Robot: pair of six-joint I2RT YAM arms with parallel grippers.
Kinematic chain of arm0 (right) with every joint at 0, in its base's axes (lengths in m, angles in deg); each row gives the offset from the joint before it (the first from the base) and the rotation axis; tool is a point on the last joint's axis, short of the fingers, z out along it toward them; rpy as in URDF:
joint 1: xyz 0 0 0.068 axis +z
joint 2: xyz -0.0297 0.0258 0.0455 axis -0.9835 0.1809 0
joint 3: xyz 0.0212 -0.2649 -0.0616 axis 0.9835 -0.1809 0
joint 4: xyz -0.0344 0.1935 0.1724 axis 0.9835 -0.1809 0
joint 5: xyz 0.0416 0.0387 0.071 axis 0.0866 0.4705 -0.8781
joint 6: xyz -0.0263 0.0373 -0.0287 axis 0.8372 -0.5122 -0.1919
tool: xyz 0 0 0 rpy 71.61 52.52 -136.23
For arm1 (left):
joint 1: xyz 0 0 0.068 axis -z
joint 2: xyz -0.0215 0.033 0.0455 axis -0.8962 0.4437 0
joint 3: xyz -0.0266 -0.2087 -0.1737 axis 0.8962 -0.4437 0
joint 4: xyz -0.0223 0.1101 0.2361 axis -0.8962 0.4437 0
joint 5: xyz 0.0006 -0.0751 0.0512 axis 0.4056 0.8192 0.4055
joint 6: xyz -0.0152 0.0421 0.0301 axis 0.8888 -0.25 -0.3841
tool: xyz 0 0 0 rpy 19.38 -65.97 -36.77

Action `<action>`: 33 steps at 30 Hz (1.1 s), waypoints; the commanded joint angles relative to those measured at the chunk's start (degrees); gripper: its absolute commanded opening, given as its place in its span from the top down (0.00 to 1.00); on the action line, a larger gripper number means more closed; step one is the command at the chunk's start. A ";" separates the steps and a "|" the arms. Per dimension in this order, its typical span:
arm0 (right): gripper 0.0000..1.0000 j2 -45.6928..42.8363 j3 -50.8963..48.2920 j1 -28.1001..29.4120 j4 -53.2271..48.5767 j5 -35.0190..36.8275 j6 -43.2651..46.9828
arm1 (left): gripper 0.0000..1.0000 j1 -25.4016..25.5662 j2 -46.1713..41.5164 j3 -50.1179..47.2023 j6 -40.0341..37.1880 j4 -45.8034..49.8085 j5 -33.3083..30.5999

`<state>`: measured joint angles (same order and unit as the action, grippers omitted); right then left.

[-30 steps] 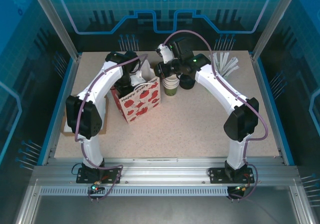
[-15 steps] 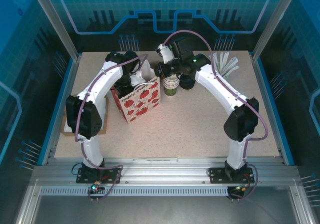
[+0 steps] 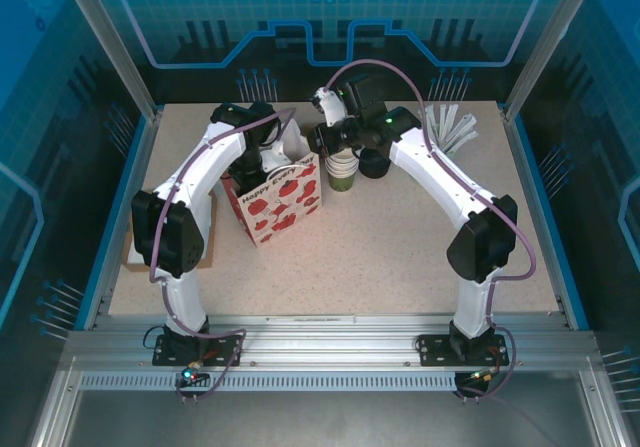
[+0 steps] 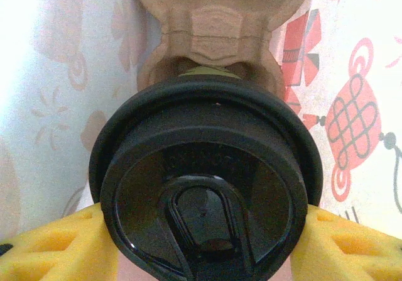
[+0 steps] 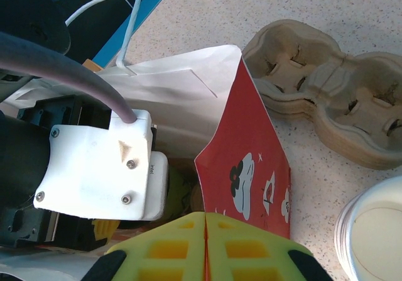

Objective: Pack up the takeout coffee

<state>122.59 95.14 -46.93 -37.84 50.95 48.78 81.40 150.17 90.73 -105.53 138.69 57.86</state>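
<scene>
Nearest, the two arms rise from their bases at the near edge of the speckled table and arch toward the far middle. Between them, left of centre, stands a paper bag, white with red designs printed on its near face, its mouth open upward.

The left arm reaches down into the bag. In its wrist view the left gripper is closed on the takeout coffee, with the yellow foam fingers pressed against both sides of the round black lid. A sliver of olive-green cup shows just past the lid's far rim. The coffee sits inside the bag, upright, against a brown pulp carrier that stands just beyond it, and the bag's pale walls rise on both sides.

The right gripper is at the bag's far right corner. Its jaws are pressed flat together, pinching the red-printed rim of the bag.

Just right of the bag stands a stack of lidless green cups. A stack of empty pulp carriers lies on the table near the bag and the cups. Farther right, near the far edge, is a holder of white sticks.
</scene>
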 commanded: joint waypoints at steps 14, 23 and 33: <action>0.91 0.86 2.01 0.88 -1.36 -0.11 1.04 | 0.50 -0.43 0.21 0.78 -0.93 0.36 0.74; 0.91 1.11 2.10 0.93 -1.36 -0.12 1.04 | 0.50 -0.60 1.33 0.78 -1.02 -0.21 1.00; 0.91 1.12 2.01 0.96 -1.36 -0.12 0.94 | 0.50 -0.94 1.97 -0.63 -1.05 -1.76 1.66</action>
<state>122.72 95.25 -46.93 -38.22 50.95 49.15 81.02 151.04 90.73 -105.56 138.34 57.91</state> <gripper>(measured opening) 0.092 0.623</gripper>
